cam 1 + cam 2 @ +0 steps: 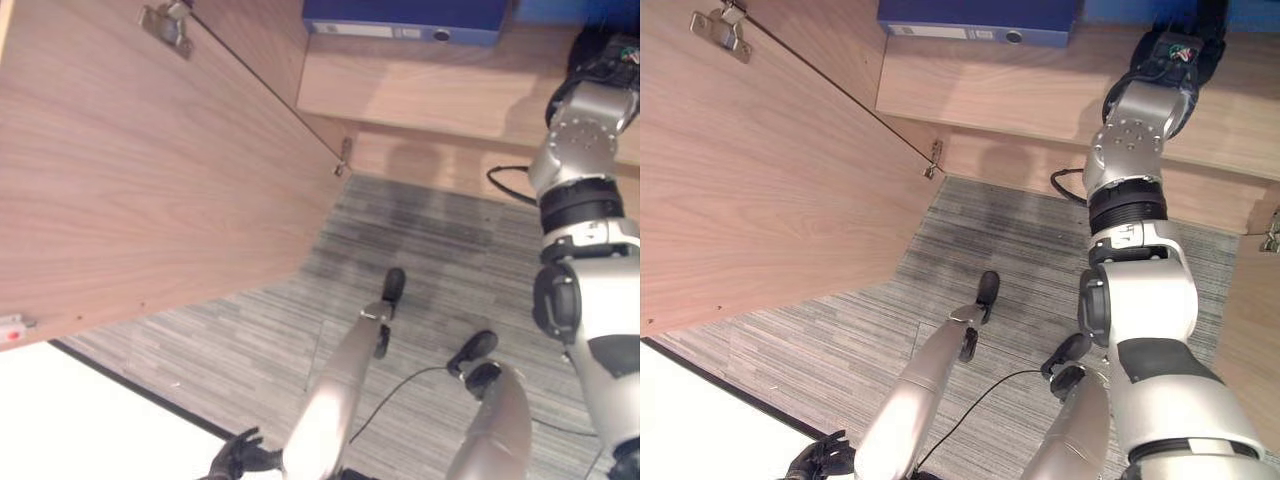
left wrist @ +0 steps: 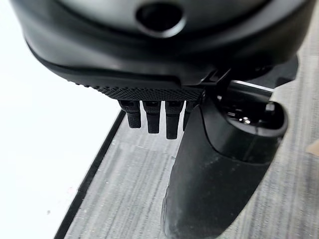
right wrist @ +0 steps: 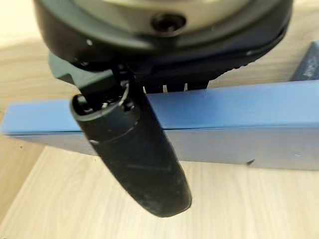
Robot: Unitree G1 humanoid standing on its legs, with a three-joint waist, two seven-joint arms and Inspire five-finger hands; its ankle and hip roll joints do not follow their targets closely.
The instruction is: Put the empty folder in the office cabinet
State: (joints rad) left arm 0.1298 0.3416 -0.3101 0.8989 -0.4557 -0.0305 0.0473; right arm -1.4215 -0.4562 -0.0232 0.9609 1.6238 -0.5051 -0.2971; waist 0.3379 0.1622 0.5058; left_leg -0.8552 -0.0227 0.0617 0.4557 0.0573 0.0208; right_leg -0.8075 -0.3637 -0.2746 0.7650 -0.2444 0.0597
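right hand (image 3: 134, 164) against blue folder (image 3: 239, 119) on cabinet shelf (image 1: 430, 85), left hand (image 1: 238, 458) low

Two blue folders lie flat on the one cabinet shelf (image 1: 440, 90) in sight; in the right wrist view a dark blue object (image 3: 306, 62) shows at the edge, too cropped to tell what it is. One open cabinet door (image 1: 130, 170) carries two metal hinges (image 1: 165, 25), the second (image 1: 343, 157) lower down. Two robot hands appear: the left hand (image 1: 240, 457) and the right hand (image 3: 134, 154).
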